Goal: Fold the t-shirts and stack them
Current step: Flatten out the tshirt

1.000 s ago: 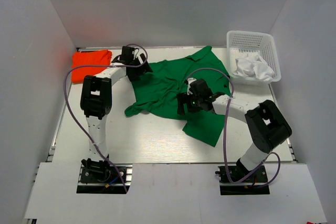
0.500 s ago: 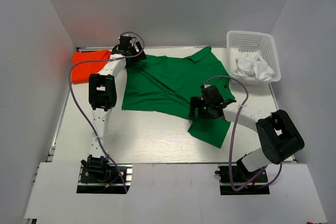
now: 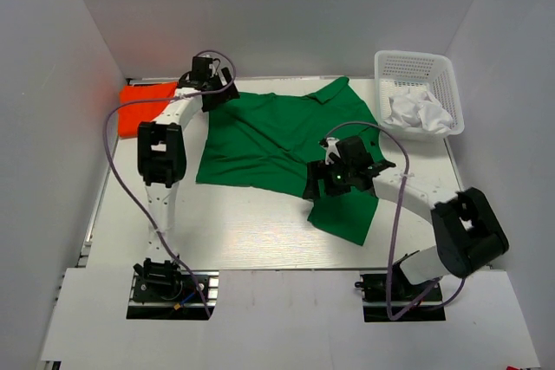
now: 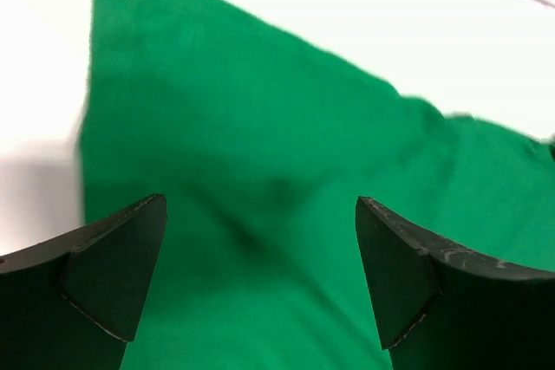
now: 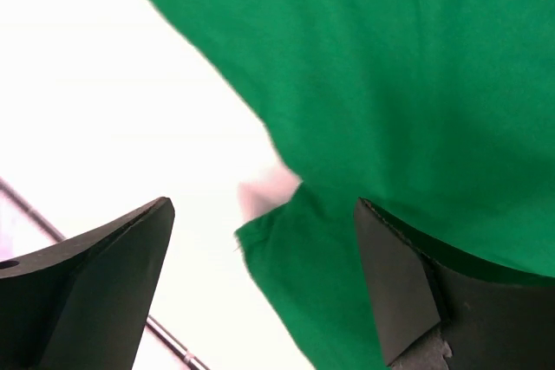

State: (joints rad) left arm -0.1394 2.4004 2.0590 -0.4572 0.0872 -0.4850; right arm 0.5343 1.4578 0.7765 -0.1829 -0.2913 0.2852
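I judge that I am at the spreading-out step: the green t-shirt [image 3: 277, 132] lies opened across the desk [image 3: 251, 223] but is not yet folded, and one lower part near its near-right corner looks rumpled and doubled under. My left claw [image 3: 213, 95] hangs over the shirt's far-left corner, fingers wide apart and holding nothing; in its wrist view the cloth [image 4: 260, 127] fills the gap between the fingers, with the shirt's edge just to the left. My right claw [image 3: 334, 181] sits above the shirt's near-right edge, also spread and empty; from its wrist the green cloth [image 5: 390, 84] lies beneath and to the right of the fingers, with bare desk on the other side and a small tucked flap between them. The orange-red t-shirt [image 3: 143, 103] rests just beyond the green shirt's far-left corner, already folded into a neat, flat rectangle. Next, I think, both claws must come down and pinch an edge each, so the rumpled corner can be drawn flat before any fold is made.
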